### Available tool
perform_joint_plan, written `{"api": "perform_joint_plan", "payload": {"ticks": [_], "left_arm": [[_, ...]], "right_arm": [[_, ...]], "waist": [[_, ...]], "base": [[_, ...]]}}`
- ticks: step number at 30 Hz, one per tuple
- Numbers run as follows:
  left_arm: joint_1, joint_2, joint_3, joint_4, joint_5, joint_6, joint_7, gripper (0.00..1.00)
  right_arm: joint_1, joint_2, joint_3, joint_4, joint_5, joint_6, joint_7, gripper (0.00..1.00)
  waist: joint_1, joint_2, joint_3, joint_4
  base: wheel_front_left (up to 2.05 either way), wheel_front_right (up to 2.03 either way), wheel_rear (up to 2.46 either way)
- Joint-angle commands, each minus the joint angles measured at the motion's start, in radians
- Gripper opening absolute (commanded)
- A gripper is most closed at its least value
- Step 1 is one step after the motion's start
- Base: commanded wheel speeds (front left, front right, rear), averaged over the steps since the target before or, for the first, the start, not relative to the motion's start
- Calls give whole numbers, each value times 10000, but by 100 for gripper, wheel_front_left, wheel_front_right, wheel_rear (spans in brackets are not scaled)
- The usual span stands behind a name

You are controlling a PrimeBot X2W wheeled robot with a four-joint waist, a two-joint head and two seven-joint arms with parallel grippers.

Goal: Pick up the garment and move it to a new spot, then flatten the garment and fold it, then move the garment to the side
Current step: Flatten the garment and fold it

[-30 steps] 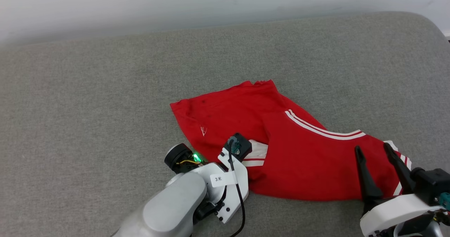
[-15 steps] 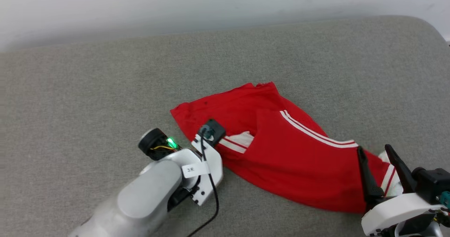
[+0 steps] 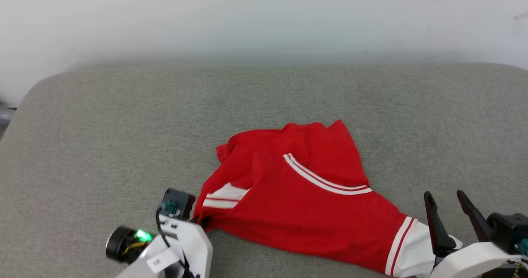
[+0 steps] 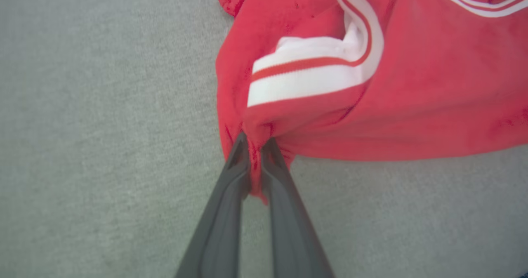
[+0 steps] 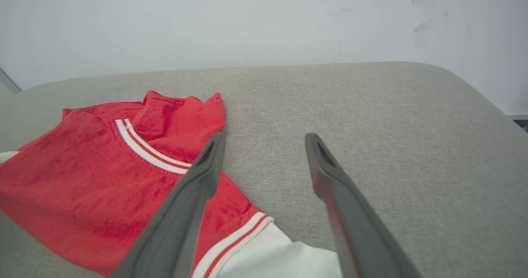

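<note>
So the left gripper (image 4: 255,140) has its two dark fingers pinched tight on a bunched corner of the bright red shiny jersey with white trim stripes (image 3: 313,212). The jersey spreads away from those fingertips over the grey woven cushion (image 3: 123,125), and its white end lies just beside the right gripper (image 3: 443,195), whose fingers are spread wide on nothing. I'd say only the grab is done: it's crumpled, so moving, flattening, folding and setting aside are all left

We see a bright red jersey (image 3: 313,212) with paired white trim stripes and white, red-lined panels; the upholstery (image 3: 103,146) is flecked grey, the wall (image 3: 247,18) pale bluish white.
</note>
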Motion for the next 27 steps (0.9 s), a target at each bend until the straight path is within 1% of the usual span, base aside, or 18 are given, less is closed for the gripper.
{"api": "perform_joint_plan", "payload": {"ticks": [1,2,3,4,7,10,11,12,13,17,22,24,27], "left_arm": [[562,87,161,-163,-221,248,-124,0],[930,118,276,-271,-399,431,-227,0],[1669,126,453,-404,-760,698,-372,0],[1973,75,512,-432,-932,790,-430,0],[2703,-124,554,-430,-1335,883,-572,0],[3177,-412,566,-299,-1650,814,-754,0],[3207,-442,583,-247,-1613,860,-890,8],[3266,-508,612,-211,-1632,904,-1011,75],[3302,-587,642,-210,-1625,921,-1159,100],[3167,-645,848,-338,-1381,1020,-1917,100],[2915,-476,1038,-720,-1035,1119,-2593,100],[2789,-329,1090,-893,-961,1109,-2664,100],[2522,-141,1112,-1152,-958,971,-2420,100]], "right_arm": [[109,13,-13,-55,15,-3,22,100],[155,15,-3,-69,21,-3,51,100],[225,13,0,-117,-3,-3,125,100],[261,13,-1,-149,-22,-3,112,100],[360,13,9,-232,-65,-3,207,100],[417,13,40,-327,-92,-3,288,100],[434,13,21,-355,-100,-3,289,100],[452,13,17,-391,-107,-3,326,100],[457,13,24,-436,-111,-3,354,100],[536,13,55,-567,-123,-3,417,100],[565,13,48,-661,-60,-3,450,100],[585,13,34,-673,-42,-3,462,100],[585,13,21,-692,-10,-3,476,100]], "waist": [[0,0,-217,229],[0,0,-269,279],[0,0,-366,367],[0,0,-415,413],[0,0,-528,507],[0,0,-654,533],[0,0,-704,550],[0,0,-743,562],[0,0,-772,567],[0,0,-901,571],[0,0,-1042,560],[0,0,-1075,564],[0,0,-1084,574]], "base": [[0,0,0],[0,0,0],[0,0,0],[0,0,0],[0,0,0],[0,0,0],[0,0,0],[0,0,0],[0,0,0],[0,0,0],[0,0,0],[0,0,0],[0,0,0]]}}
